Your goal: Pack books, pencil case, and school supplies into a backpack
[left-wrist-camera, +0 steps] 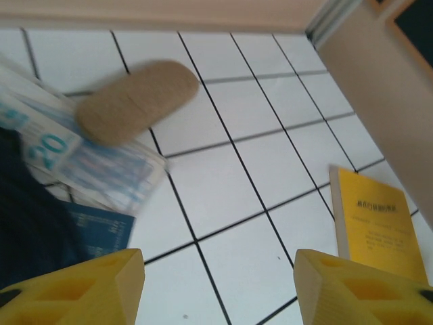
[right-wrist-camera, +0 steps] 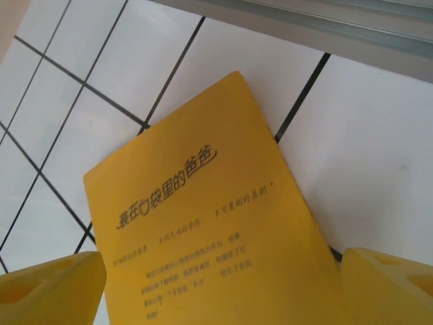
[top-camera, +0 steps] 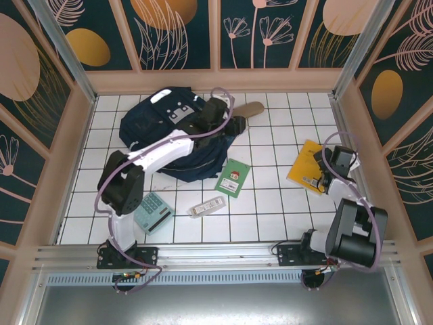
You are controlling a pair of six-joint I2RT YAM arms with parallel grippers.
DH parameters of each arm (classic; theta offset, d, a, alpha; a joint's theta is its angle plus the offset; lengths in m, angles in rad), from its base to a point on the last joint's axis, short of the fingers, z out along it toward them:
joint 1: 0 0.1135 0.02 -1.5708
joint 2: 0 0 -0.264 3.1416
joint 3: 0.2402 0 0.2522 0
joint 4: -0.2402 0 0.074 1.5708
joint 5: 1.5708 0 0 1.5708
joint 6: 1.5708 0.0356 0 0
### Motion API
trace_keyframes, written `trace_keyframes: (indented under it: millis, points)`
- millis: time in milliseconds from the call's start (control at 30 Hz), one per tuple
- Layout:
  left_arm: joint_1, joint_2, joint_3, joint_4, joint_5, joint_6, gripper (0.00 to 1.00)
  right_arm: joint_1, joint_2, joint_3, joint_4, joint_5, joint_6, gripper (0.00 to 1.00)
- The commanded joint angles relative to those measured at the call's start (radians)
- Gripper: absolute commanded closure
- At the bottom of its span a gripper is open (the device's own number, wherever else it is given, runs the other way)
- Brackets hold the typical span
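Overhead, the backpack [top-camera: 177, 139] lies slumped on the white-tiled table [top-camera: 270, 217], toward its far-left corner, with the left arm [top-camera: 162, 152] stretched across the navy fabric. The left gripper [left-wrist-camera: 220, 301] hangs just past the bag's right side, its yellow fingers [left-wrist-camera: 81, 291] released and spread wide, with nothing between them but bare tile.

In the left wrist view the tan pencil case [left-wrist-camera: 135, 100] lies at a slant on the tiles near the far edge. Its left end meets the clear bluish-white packet [left-wrist-camera: 91, 162]. A dark blue book [left-wrist-camera: 100, 231] pokes out from under that packet, right beside the bag's dark cloth. All three sit outside the bag.

Toward the right edge of the table the yellow-orange book [right-wrist-camera: 216, 223] lies flat, cover up, with lines of dark print across it. The right gripper [right-wrist-camera: 220, 298] is poised over the book's near end, jaws wide, one finger at each side of the cover. Whether the pads touch the book's edges I cannot tell.

Around the middle of the table the small green book [top-camera: 233, 177], with its red figure, rests just off the backpack's near-right side. Closer to the near edge, the slim white-grey bar [top-camera: 206, 206] lies at an angle on the tiles. The mint-green calculator [top-camera: 152, 212] sits to its left, close against the left arm's upright link.
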Motion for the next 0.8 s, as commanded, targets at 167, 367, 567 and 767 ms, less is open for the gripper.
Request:
trace_keyframes:
  millis: [167, 367, 567, 767]
  points:
    - [-0.047, 0.102, 0.058, 0.042, 0.042, -0.033, 0.40, -0.078, 0.146, 0.073, 0.082, -0.104, 0.014, 0.09]
    - [-0.055, 0.143, 0.067, 0.044, 0.055, -0.040, 0.40, -0.069, 0.222, 0.103, 0.083, -0.199, 0.016, 0.08]
    - [-0.067, 0.183, 0.094, 0.046, 0.069, -0.057, 0.40, -0.007, 0.200, 0.063, 0.116, -0.301, 0.043, 0.08]
    - [-0.086, 0.242, 0.135, 0.043, 0.079, -0.073, 0.41, 0.101, 0.193, 0.054, 0.143, -0.342, 0.069, 0.08]
